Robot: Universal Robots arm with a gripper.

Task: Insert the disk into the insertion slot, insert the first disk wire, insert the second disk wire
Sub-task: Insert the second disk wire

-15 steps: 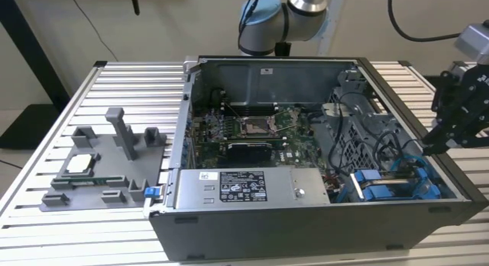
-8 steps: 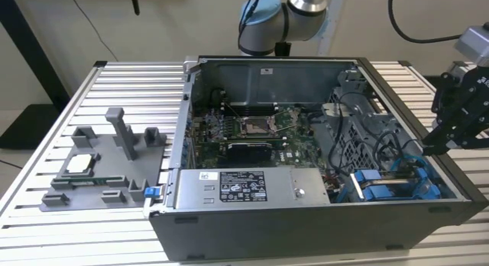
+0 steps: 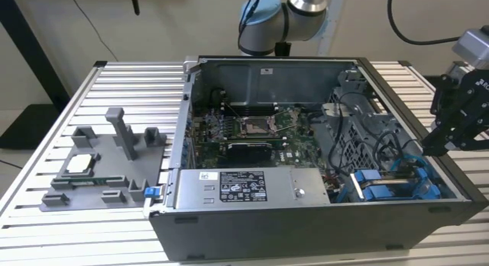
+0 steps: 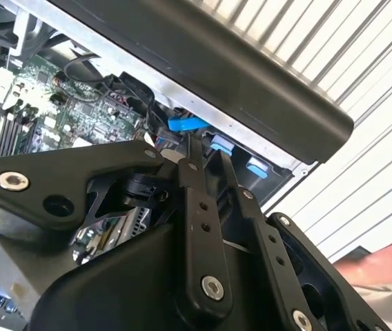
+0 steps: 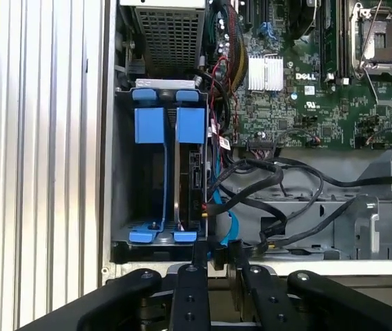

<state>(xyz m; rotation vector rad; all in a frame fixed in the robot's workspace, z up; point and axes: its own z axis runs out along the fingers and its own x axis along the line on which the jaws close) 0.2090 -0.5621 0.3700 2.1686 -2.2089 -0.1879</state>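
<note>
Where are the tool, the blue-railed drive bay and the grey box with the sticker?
Tool [image 5: 218,252]: first wrist view, midway between its fingertips.
Drive bay [image 5: 149,125]: first wrist view, on a blue tab.
Grey box [image 3: 283,183]: exterior view, on its metal top.

A table [image 3: 122,77] of ribbed aluminium slats carries an open desktop computer case [image 3: 306,234] from its middle to the exterior view's right edge. Just beside it, toward the exterior view's left edge, sits what looks like a grey plastic parts holder [image 3: 107,183].
</note>
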